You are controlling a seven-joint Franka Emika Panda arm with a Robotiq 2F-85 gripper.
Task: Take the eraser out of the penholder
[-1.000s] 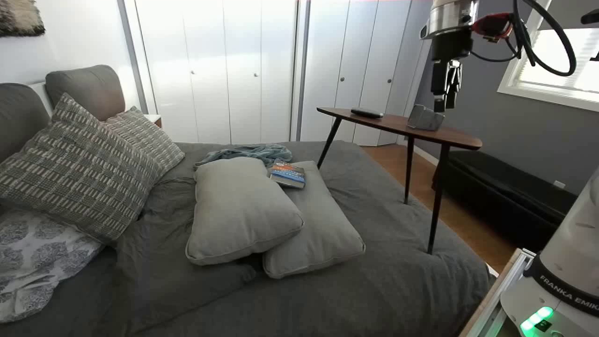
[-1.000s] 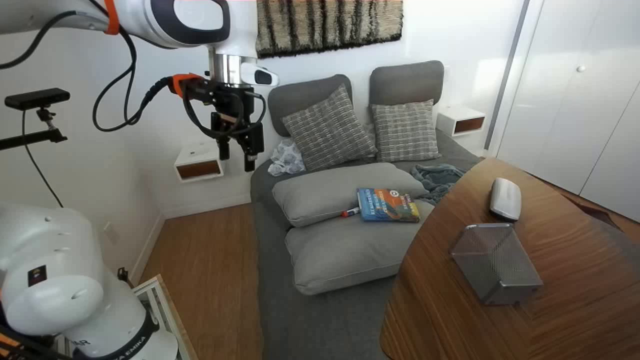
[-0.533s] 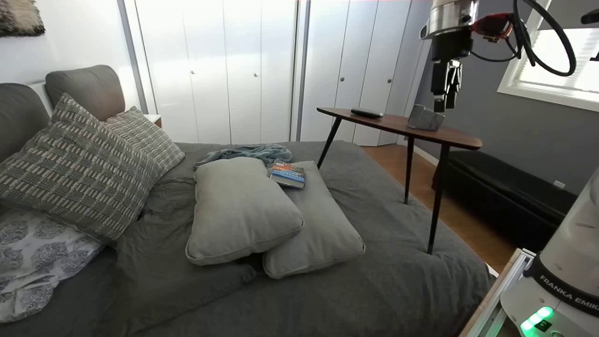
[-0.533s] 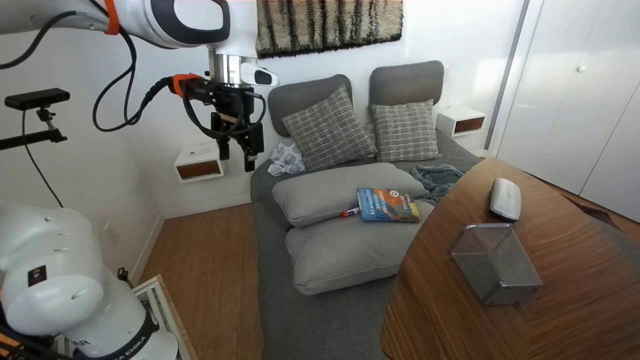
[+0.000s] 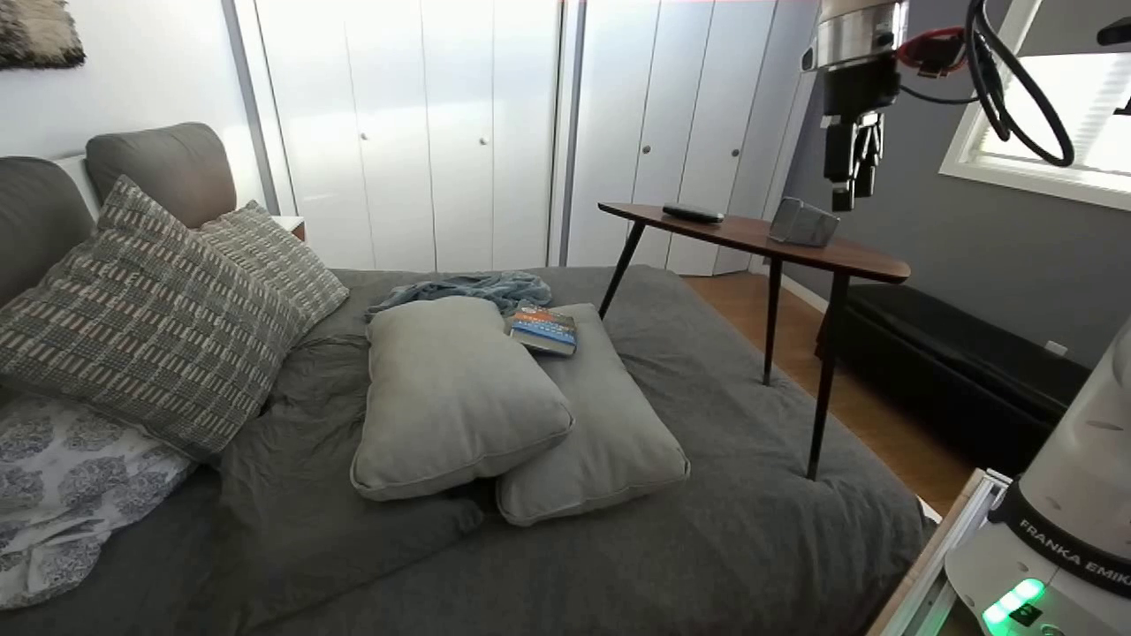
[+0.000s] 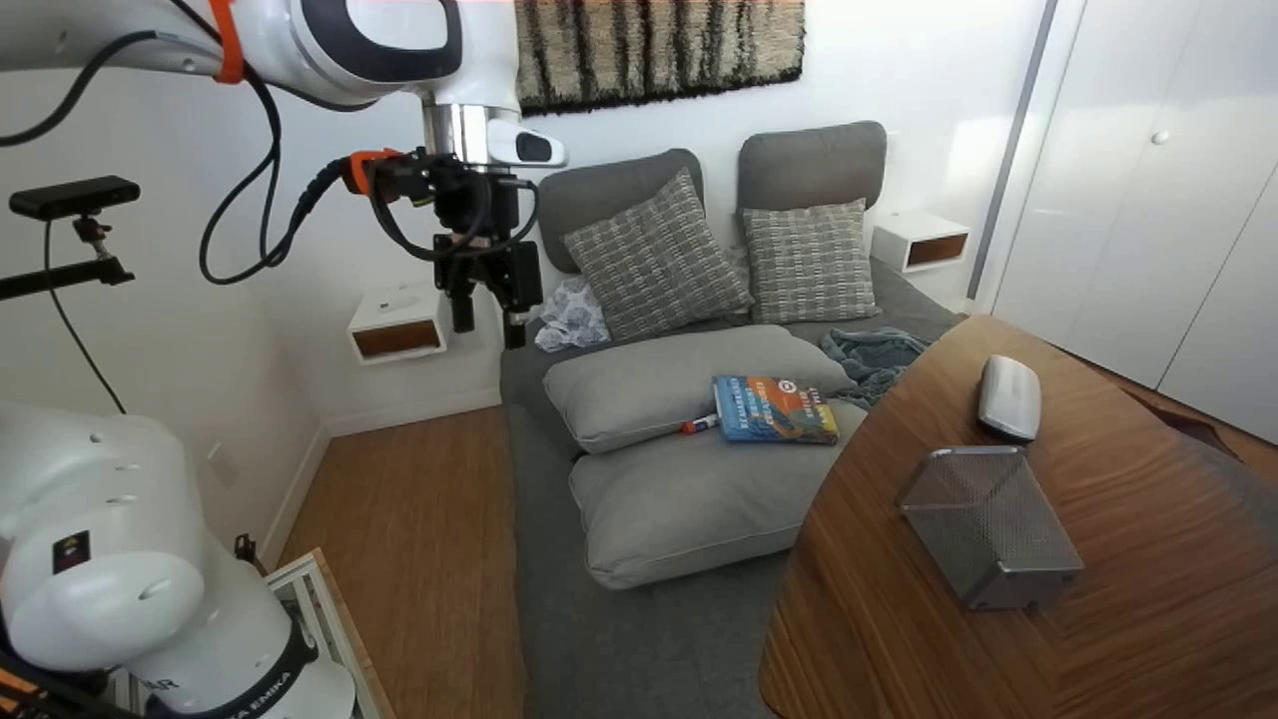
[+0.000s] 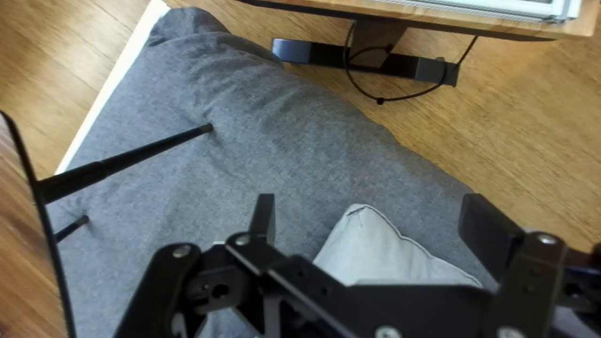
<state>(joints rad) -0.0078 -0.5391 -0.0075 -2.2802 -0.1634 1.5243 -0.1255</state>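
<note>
"On the worktop [image 6: 869, 599], is that the penholder [image 6: 998, 539]?"

"Yes, grey see-through mesh (upright or on its side, I can't tell). Near it but apart, at twelve o'clock in an exterior view, lies a pale-topped oblong thing [image 6: 1010, 394]."

"Is the hand [image 6: 489, 328] close?"

"At ten o'clock from the penholder in an exterior view, well apart from it, in the air."

"Holding what?"

"Nothing: it gapes wide. The wrist view shows its fingers [image 7: 265, 216] spread to either side, a pillow corner [image 7: 375, 244] showing in the gap, and the worktop's edge between eight and nine o'clock."

"And past the worktop?"

"At ten o'clock from the penholder, a book [image 6: 776, 409] lies where two plain pillows [image 6: 689, 519] meet on the bed [image 6: 649, 649]. Just beside it, at nine, is a marker [image 6: 700, 423] with a red end. Farther off, between ten and eleven, two patterned cushions [image 6: 659, 260] stand before grey headboard pads [image 6: 814, 165], and a striped hanging [image 6: 659, 50] shows on the wall [image 6: 899, 60] near eleven."
</note>
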